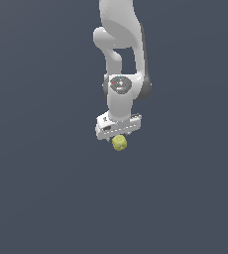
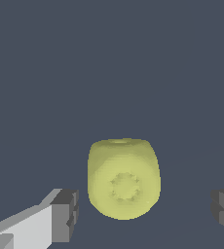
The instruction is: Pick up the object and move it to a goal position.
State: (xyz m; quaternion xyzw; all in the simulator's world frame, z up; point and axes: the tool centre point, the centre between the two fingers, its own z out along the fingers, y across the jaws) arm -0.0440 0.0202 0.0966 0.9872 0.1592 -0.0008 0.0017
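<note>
Early stage, by the look of it: reach done, grasp, lift and carry to the goal all left. Gripper (image 2: 143,209) spread wide, fingers (image 2: 65,214) apart with clear gaps on both sides. Object (image 2: 123,177) between the fingers, untouched, dimpled end toward the wrist camera. In the exterior view, object (image 1: 119,143) just below the gripper (image 1: 117,133).

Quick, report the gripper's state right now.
Gripper: open, holding nothing; the yellow-green object sits between the fingers with a gap on each side.
</note>
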